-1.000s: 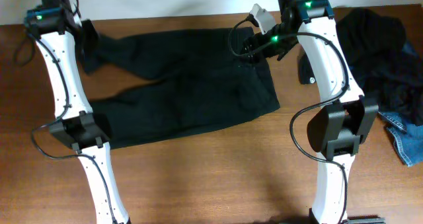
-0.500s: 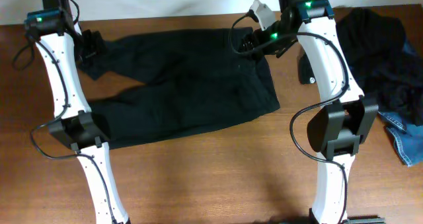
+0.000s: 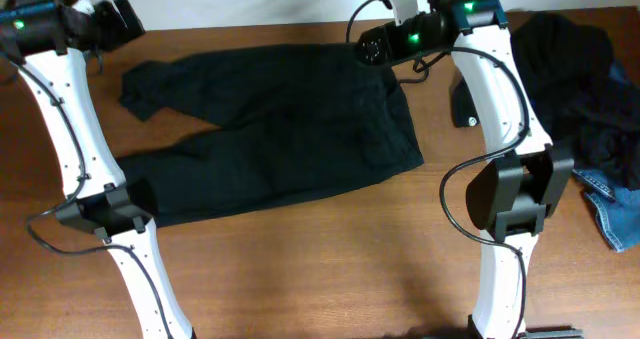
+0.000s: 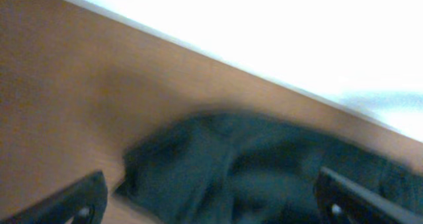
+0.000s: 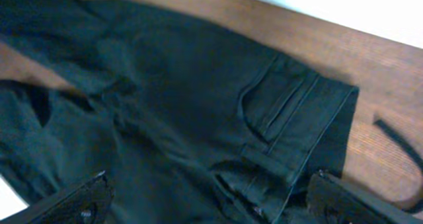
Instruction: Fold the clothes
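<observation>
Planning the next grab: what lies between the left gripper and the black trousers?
Only bare wooden table. In the overhead view the open left gripper sits off the leg end of the black trousers, with nothing else in that gap.

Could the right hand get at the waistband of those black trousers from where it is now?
Probably yes. The right hand hangs open just above the waistband of the black trousers, and nothing lies between them.
</observation>
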Robot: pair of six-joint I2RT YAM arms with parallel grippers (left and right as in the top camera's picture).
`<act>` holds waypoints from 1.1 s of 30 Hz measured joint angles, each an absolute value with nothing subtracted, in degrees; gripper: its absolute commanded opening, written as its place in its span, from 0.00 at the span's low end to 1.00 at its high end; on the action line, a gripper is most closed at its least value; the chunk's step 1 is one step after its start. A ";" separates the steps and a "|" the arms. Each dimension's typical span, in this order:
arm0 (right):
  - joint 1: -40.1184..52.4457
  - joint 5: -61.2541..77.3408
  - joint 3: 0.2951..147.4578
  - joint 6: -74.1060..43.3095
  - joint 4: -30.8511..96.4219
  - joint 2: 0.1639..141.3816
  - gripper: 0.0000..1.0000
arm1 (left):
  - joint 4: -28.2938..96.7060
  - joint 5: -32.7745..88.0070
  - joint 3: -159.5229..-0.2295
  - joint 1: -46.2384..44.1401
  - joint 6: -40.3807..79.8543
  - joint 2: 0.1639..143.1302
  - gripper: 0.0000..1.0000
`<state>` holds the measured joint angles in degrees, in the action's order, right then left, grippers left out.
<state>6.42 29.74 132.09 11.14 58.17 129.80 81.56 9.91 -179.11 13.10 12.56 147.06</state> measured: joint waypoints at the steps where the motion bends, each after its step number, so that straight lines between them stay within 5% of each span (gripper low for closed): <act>1: 6.33 29.89 132.09 10.52 57.56 129.80 0.99 | 79.15 10.39 -179.06 13.10 12.36 146.91 0.98; 3: 6.31 29.93 132.09 10.00 57.06 129.78 0.95 | 74.85 11.27 -178.34 13.06 11.94 146.91 0.90; 6: 6.46 30.04 132.09 9.10 56.95 129.80 0.83 | 70.22 12.16 -175.17 12.49 10.66 147.04 0.63; 12: 8.01 30.09 132.09 8.78 56.99 129.80 0.80 | 68.40 12.67 -170.43 8.91 6.28 149.45 0.18; 17: 8.69 30.11 132.09 8.75 57.69 129.80 0.80 | 69.52 12.91 -169.47 4.89 4.43 152.40 0.01; 33: 8.69 30.02 132.09 9.19 60.45 129.82 0.80 | 81.17 2.92 -161.45 4.38 3.86 158.32 0.01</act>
